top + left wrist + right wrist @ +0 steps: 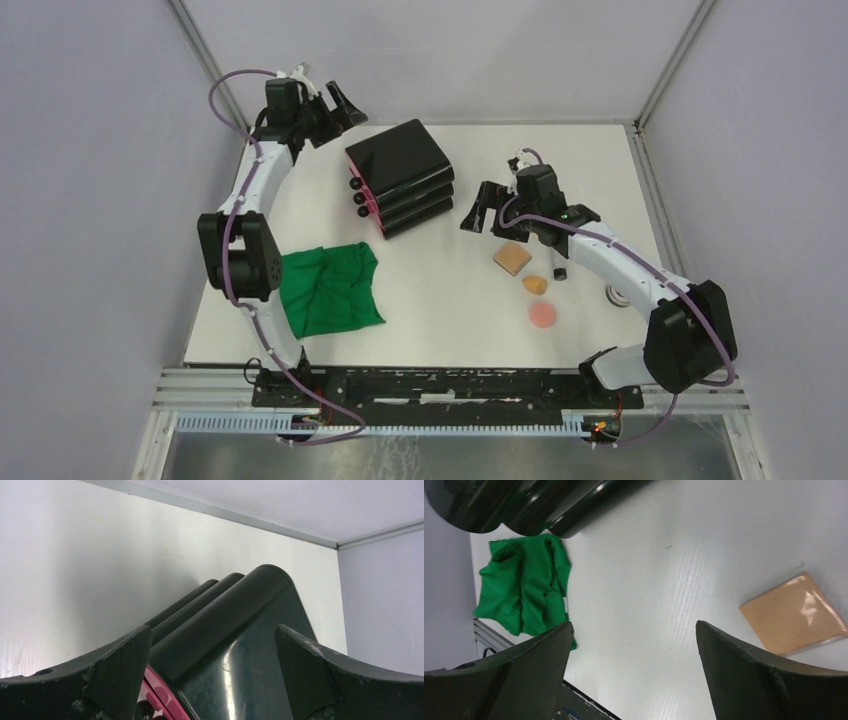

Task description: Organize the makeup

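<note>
The makeup lies at the right front of the table: a tan square pad (512, 258), one orange teardrop sponge (536, 285), a pink round puff (543, 315) and a grey-black tube (558, 268). A small white-rimmed compact (617, 296) peeks out beside the right arm. A second sponge is not visible. My right gripper (484, 210) is open and empty, left of and behind the pad; its wrist view (634, 665) shows the pad (794, 612) to the right. My left gripper (338, 106) is open and empty at the back left, beside the black box; its wrist view (212, 670) looks over the box.
A black box with pink drawers (400, 178) stands at the middle back; it also shows in the left wrist view (240, 645) and the right wrist view (524, 505). A crumpled green cloth (328, 288) lies front left, seen too in the right wrist view (524, 585).
</note>
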You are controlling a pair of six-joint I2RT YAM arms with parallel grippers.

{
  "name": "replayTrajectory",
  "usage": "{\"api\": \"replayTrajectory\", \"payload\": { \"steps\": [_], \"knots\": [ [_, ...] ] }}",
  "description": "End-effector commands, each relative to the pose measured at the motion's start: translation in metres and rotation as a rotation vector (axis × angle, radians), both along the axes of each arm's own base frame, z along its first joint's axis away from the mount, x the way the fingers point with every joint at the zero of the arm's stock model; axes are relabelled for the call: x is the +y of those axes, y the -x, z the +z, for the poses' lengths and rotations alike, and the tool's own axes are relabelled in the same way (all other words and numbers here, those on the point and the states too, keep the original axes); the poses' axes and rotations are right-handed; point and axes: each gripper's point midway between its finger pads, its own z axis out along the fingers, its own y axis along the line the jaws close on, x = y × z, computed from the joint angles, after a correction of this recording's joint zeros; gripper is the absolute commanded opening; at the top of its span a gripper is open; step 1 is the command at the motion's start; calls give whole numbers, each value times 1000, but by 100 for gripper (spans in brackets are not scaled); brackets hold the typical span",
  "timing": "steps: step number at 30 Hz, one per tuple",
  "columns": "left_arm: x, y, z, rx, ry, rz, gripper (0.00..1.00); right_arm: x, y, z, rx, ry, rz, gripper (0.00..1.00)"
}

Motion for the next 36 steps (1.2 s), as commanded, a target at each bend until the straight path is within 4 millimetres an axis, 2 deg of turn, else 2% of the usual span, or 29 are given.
{"api": "replayTrajectory", "payload": {
  "steps": [1, 5, 10, 14, 16, 19, 21, 24, 28, 32, 34, 36],
  "knots": [
    [-13, -14, 6, -99, -26, -156, 99, 45, -14, 33, -126, -162, 58, 100],
    [-25, -15, -12, -98, -10, -248, 99, 72, -22, 25, -90, -249, 82, 99],
    [-39, 6, -20, -71, 37, -352, 98, 98, -44, 17, -69, -345, 85, 94],
    [-44, 31, -16, -86, 71, -380, 98, 111, -61, 31, -124, -396, 111, 91],
    [-46, 48, -25, -56, 108, -377, 98, 111, -68, 38, -154, -401, 123, 89],
    [-50, 77, -25, -86, 170, -361, 98, 99, -80, 34, -140, -366, 95, 84],
    [-51, 96, -23, -102, 200, -350, 98, 92, -84, 27, -101, -352, 92, 77],
    [-52, 128, -22, -98, 208, -333, 98, 78, -83, 17, -57, -359, 70, 72],
    [-67, 171, -22, -98, 198, -354, 98, 68, -81, 12, -41, -375, 58, 72],
    [-80, 206, -22, -97, 188, -371, 98, 60, -82, 20, -32, -372, 71, 76],
    [-82, 216, -17, -105, 191, -363, 98, 49, -84, 26, -39, -334, 59, 78],
    [-85, 224, -8, -124, 193, -361, 98, 29, -85, 32, -46, -279, 18, 80]
  ]
}}
